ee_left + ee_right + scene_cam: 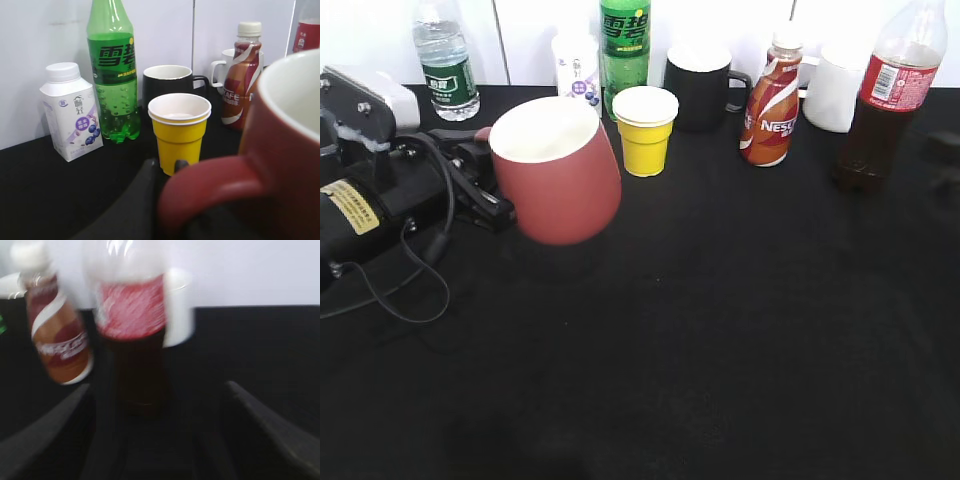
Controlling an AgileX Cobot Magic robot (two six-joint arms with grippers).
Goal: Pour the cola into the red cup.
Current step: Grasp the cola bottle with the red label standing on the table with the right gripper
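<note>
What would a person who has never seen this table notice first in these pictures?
Most striking is the red cup, big in the left foreground and tilted, held by its handle in the left pincer. Behind it a row of drinks lines the white wall, with a yellow cup just in front of a green soda bottle. At the far right stands the cola bottle, and the open right pincer points at it without touching.

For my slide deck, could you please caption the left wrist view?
Left fingers hold the red cup by its handle, facing the yellow cup.
</note>
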